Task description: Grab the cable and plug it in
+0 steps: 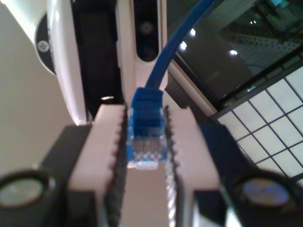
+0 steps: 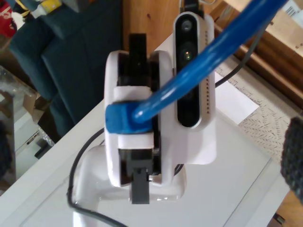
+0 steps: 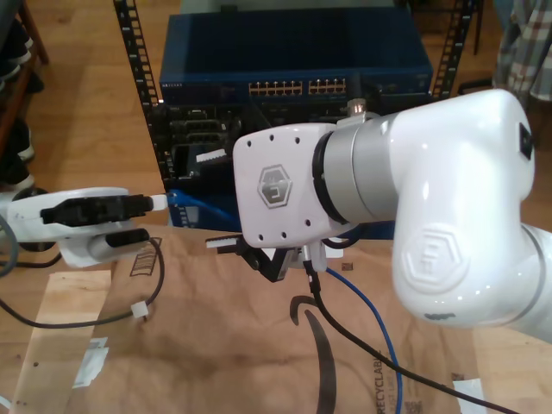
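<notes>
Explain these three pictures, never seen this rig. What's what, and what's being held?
There are two robot arms, each with a two-finger gripper and a small camera on it.

The first wrist view looks along my first gripper. It is shut on the clear plug of the blue cable.

The second wrist view looks from the other arm straight at that same gripper and plug. My second gripper looks open and holds nothing.

The exterior view is an outside camera. The big white arm in front is probably my second. The small one at the exterior view's left, with blue at its tip, is probably my first. Below them lies brown cardboard with a black cable on it. Behind stands a network rack with rows of ports.
</notes>
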`<state>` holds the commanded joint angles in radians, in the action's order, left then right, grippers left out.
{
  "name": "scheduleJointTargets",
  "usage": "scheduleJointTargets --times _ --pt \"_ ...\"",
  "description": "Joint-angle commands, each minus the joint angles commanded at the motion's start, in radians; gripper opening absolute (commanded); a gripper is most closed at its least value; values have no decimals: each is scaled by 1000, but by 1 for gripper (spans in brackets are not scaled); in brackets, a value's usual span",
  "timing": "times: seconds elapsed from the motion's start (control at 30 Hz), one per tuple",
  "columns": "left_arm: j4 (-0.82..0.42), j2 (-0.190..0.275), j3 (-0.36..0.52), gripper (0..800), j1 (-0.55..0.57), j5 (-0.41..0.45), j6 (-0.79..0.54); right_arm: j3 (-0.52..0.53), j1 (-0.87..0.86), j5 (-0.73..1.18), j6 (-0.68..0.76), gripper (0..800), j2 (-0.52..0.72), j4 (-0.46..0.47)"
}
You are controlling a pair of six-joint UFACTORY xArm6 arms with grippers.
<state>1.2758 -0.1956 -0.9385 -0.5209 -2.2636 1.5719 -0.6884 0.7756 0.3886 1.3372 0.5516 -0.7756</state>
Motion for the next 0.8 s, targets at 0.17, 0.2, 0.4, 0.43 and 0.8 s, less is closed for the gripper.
scheduleJointTargets --times 0.17,0.2,0.4,0.43,0.8 --pt "2 2 14 29 -8 -23 0 5 18 0 0 784 0 0" --pt "2 3 14 29 -8 -26 0 6 20 0 0 784 0 0" --pt "2 3 14 29 -6 -29 -2 3 28 0 0 778 3 0" --pt "2 3 15 29 -6 -29 -2 3 28 0 0 772 3 0" --pt "2 3 18 29 0 -48 -2 3 40 -20 2 648 2 0"
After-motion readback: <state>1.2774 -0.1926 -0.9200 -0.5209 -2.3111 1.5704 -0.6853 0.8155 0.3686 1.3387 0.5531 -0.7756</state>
